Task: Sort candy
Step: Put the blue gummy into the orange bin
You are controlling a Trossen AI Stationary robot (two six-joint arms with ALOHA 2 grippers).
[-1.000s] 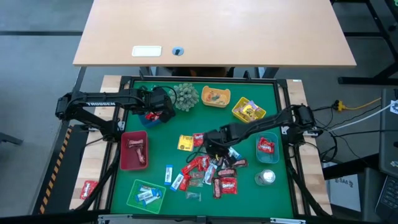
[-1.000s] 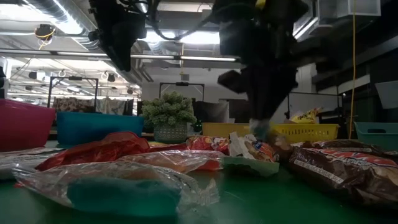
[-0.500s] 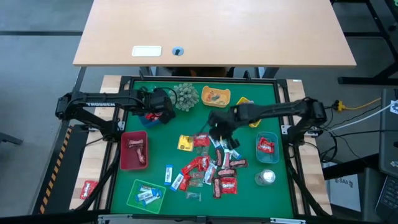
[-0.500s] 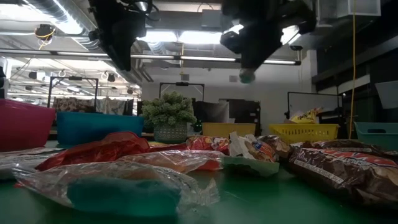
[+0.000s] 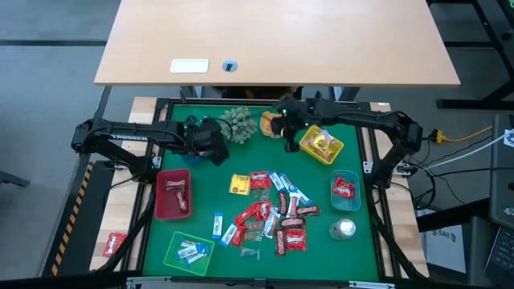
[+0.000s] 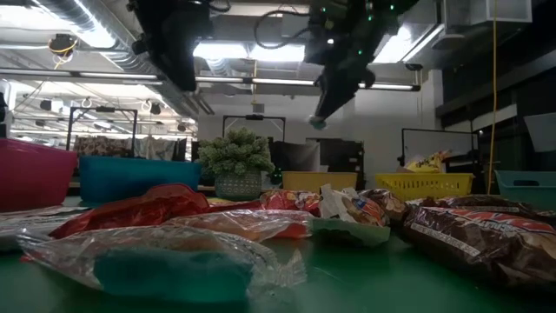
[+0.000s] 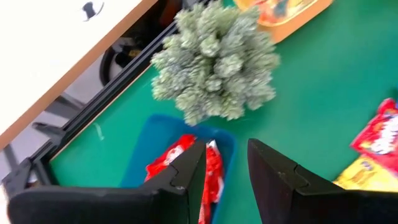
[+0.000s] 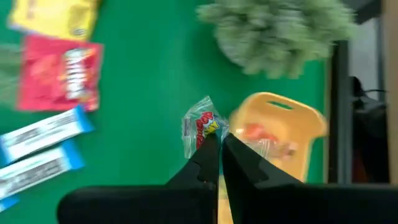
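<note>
The candy lies as a loose pile of red, blue-white, yellow and brown packets in the middle of the green mat. My right gripper hangs at the far side, beside the orange tray, shut on one small silvery sweet with red, blue and yellow print. My left gripper stands open above the blue tray, in which red packets lie. Nothing sits between its fingers. My right gripper pinches the small sweet by one end of its wrapper between its two fingertips. The fingers slant down from the table's right. The rest of the sweet sticks out past the tips, lifted clear above the mat next to the orange tray's rim.
A spiky plant ball stands between the two grippers. Around the mat are a yellow basket, a teal tray, a clear round tub, a red tray and a green tray.
My right gripper has risen from the candy pile and swung toward the table's far edge, carrying the small sweet up to the orange tray while turning at the wrist. It has stayed shut.
</note>
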